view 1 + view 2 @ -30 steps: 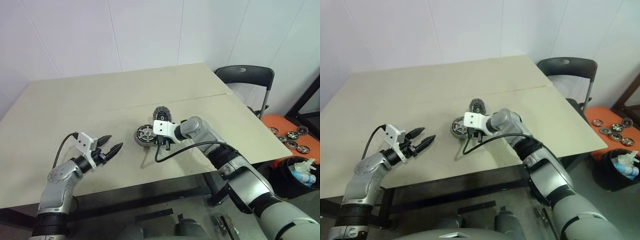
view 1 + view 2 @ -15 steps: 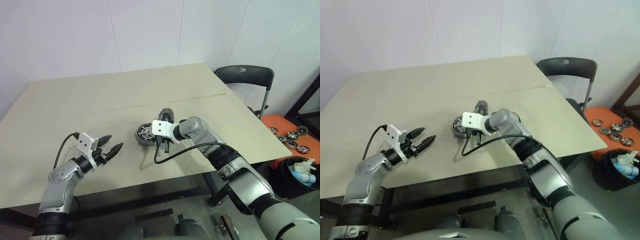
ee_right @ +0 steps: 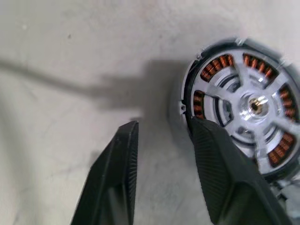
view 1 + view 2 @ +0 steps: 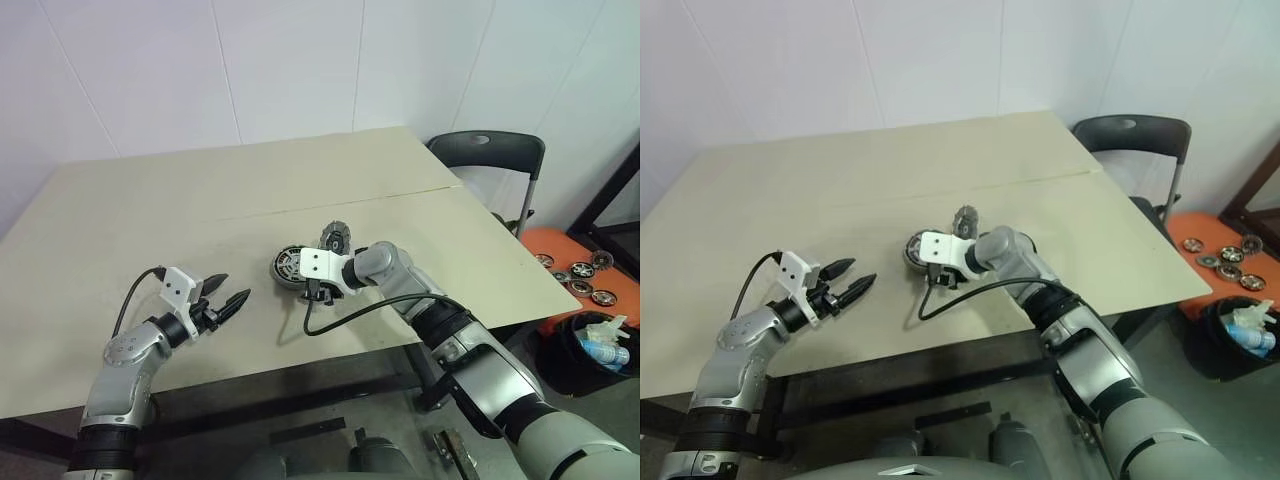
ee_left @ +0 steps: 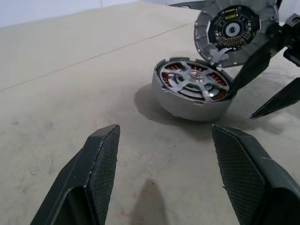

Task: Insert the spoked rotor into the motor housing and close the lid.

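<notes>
The motor housing (image 4: 289, 268) sits mid-table with its copper windings showing. The spoked rotor (image 5: 194, 84) lies flat inside it, silver hub up (image 3: 255, 105). The lid (image 5: 229, 29) stands on edge behind the housing, leaning on its rim, dark inner face with green-yellow marks turned toward my left wrist view. My right gripper (image 4: 312, 292) points down at the table beside the housing, open, one finger (image 3: 213, 154) close to the housing's wall, nothing between the fingers. My left gripper (image 4: 226, 294) hovers open to the left, well apart from the housing.
The beige table (image 4: 150, 210) has a seam across its middle. A black cable (image 4: 325, 322) loops from my right wrist back to the right arm. Off the right edge stand a dark chair (image 4: 487, 155), an orange tray (image 4: 575, 270) of several wheels and a bin (image 4: 600, 345).
My right gripper's fingers have parted from shut to open beside the housing. The lid stands slightly further right, against the housing. The left arm has kept still.
</notes>
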